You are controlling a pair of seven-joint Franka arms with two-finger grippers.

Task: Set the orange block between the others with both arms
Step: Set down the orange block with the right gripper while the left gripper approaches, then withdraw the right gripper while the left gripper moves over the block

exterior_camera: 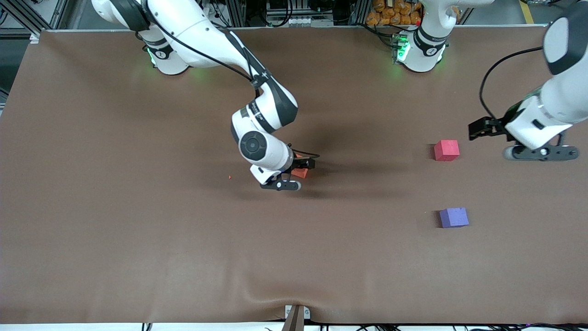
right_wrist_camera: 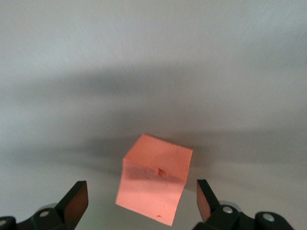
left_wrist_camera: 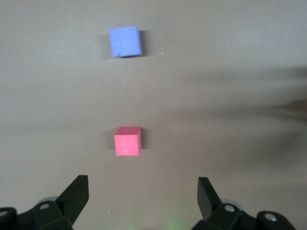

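The small bright orange matte foam-like cube (exterior_camera: 301,172) sits near the centre of the front view, on the brown cloth-covered surface (exterior_camera: 138,230), mostly hidden under the right arm's wrist. In the right wrist view the orange cube (right_wrist_camera: 154,178) lies tilted at the lower middle of the frame, its top face pale salmon with a small dent near one edge, its corners soft. The right end effector (exterior_camera: 294,177) stands spread around it, a dark finger (right_wrist_camera: 76,199) on each side, neither touching the cube.

At the right of the front view a pinkish-red matte cube (exterior_camera: 446,150) lies higher in the frame, and a purple-blue matte cube (exterior_camera: 454,217) below it, with bare cloth between them. Both are well apart from the orange cube.

The left end effector (exterior_camera: 542,152) hangs at the right edge of the front view, high above the table, fingers spread wide and holding nothing; its wrist view shows the red cube (left_wrist_camera: 127,141) at mid-frame and the purple-blue one (left_wrist_camera: 125,41) near the top.
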